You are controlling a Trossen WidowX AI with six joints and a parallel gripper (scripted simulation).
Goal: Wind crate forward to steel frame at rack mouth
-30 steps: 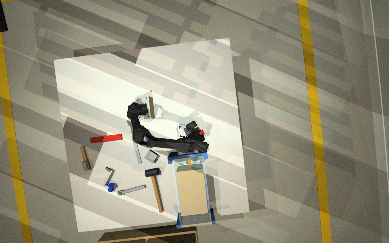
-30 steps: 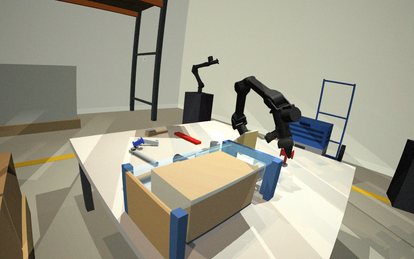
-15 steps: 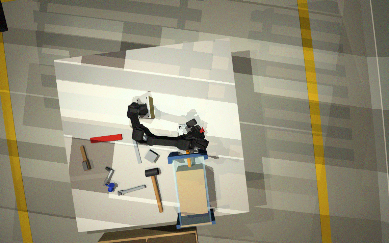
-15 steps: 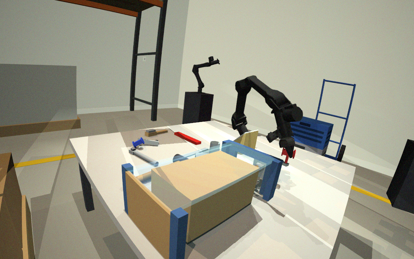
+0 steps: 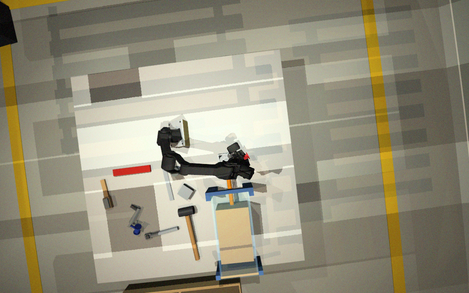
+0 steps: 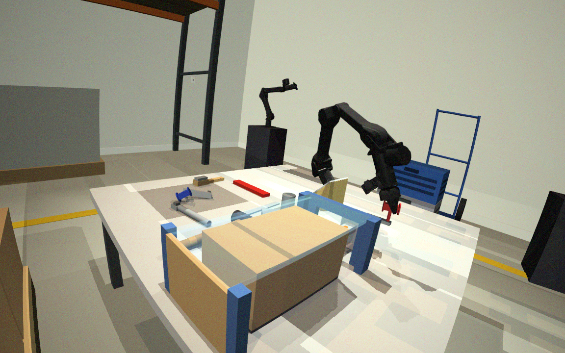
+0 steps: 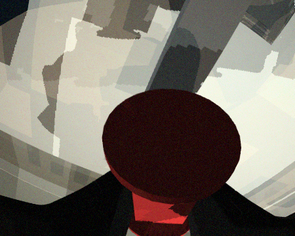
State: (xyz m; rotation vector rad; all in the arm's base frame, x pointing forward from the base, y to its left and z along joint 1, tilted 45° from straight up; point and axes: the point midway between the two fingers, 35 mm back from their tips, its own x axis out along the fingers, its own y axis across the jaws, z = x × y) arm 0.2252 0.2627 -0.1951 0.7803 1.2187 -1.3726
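My gripper (image 5: 245,158) (image 6: 389,209) (image 7: 163,165) is shut on the red knob (image 7: 171,146) of the winch handle. It sits just beyond the mouth of the cubby. The grey winch (image 5: 224,156) is mostly hidden under my wrist. An orange strap (image 5: 231,191) runs from the winch through the blue steel frame (image 5: 212,194) (image 6: 365,245) to the tan crate (image 5: 233,229) (image 6: 271,239). The crate sits flat under the clear panels (image 5: 214,222). Its front is a short way behind the frame.
To the left of the cubby lie a mallet (image 5: 191,229), a grey block (image 5: 186,191), a grey wrench (image 5: 161,232), a grey crank with a blue knob (image 5: 135,218) (image 6: 184,194), a brush (image 5: 106,195) and a red bar (image 5: 131,170) (image 6: 250,188). A blue hand truck (image 6: 447,166) stands behind the bench.
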